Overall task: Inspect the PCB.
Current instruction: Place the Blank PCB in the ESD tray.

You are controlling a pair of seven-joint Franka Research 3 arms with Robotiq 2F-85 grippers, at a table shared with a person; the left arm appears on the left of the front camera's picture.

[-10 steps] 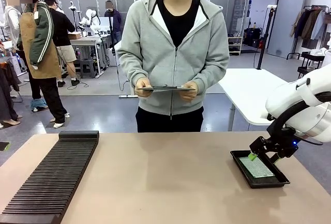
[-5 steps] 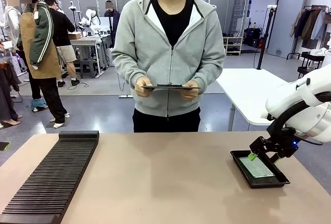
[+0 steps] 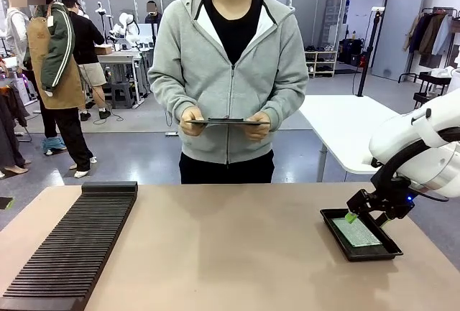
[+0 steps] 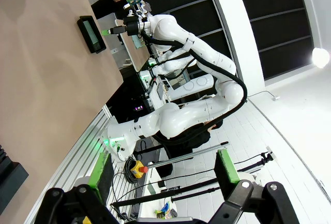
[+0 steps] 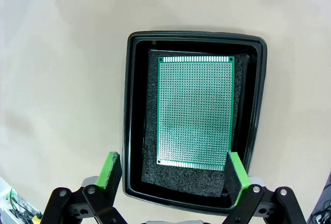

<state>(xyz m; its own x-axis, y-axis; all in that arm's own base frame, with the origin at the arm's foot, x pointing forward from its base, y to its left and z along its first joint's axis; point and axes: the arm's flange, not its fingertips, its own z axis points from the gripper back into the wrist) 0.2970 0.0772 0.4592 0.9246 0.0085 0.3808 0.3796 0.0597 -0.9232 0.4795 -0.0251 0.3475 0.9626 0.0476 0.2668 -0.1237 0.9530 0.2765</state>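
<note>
The PCB (image 5: 195, 111), a green perforated board, lies flat on black foam inside the shallow black tray (image 5: 129, 131). That tray (image 3: 338, 219) sits at the table's right side, with the PCB (image 3: 357, 233) in it. My right gripper (image 5: 172, 173) hangs open just above the tray's near end, its green pads (image 5: 111, 169) spread wider than the board and touching nothing. From the front, the right gripper (image 3: 365, 217) hovers over the tray's back edge. My left gripper (image 4: 163, 172) is open and holds nothing, aimed away from the table toward the right arm and the tray (image 4: 91, 33).
A person in a grey hoodie stands across the table, both hands holding a thin flat board (image 3: 227, 121) level at waist height. A long black slotted rack (image 3: 72, 246) covers the table's left side. Bare tan tabletop (image 3: 230, 246) spans the middle.
The person has shifted slightly to the left with the flat board. Neither arm has moved, and both grippers stay open.
</note>
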